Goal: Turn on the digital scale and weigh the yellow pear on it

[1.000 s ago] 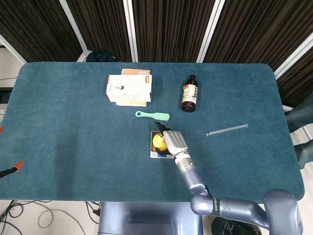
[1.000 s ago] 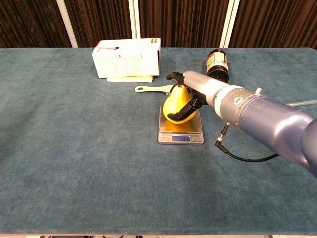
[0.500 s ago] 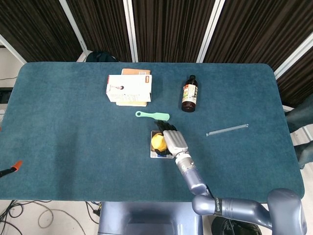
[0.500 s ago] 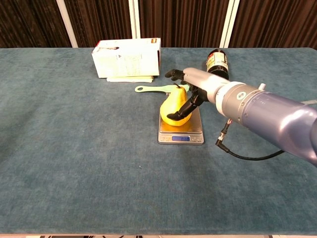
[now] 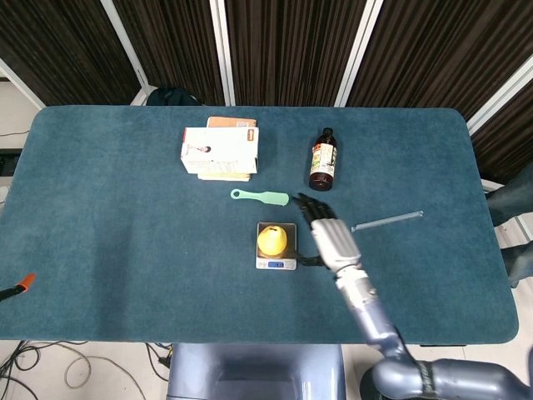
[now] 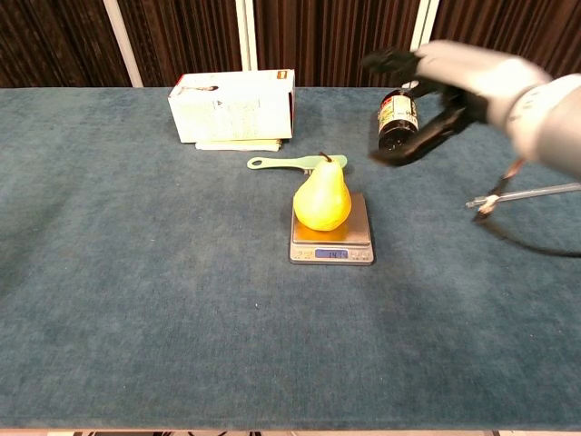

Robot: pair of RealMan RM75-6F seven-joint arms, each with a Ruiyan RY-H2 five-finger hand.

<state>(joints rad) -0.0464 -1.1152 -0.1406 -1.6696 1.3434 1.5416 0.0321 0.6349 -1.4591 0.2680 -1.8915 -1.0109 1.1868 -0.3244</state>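
Observation:
The yellow pear (image 5: 272, 241) (image 6: 322, 198) stands upright on the small silver digital scale (image 5: 276, 261) (image 6: 332, 243), stem up. The scale's blue display (image 6: 332, 254) is lit and shows digits. My right hand (image 5: 330, 233) (image 6: 436, 93) is open, fingers spread, lifted off and to the right of the pear, holding nothing. In the chest view it hangs in front of the brown bottle. My left hand is just visible at the left edge of the head view.
A brown bottle (image 5: 322, 160) (image 6: 398, 119) stands behind the scale to the right. A green comb-like tool (image 5: 260, 197) (image 6: 296, 163) lies just behind the scale. White boxes (image 5: 219, 151) (image 6: 232, 106) sit at back left. A clear glass rod (image 5: 386, 221) lies right.
My right hand let go of the pear and moved up and to the right. The pear now stands alone on the scale, whose display reading changed.

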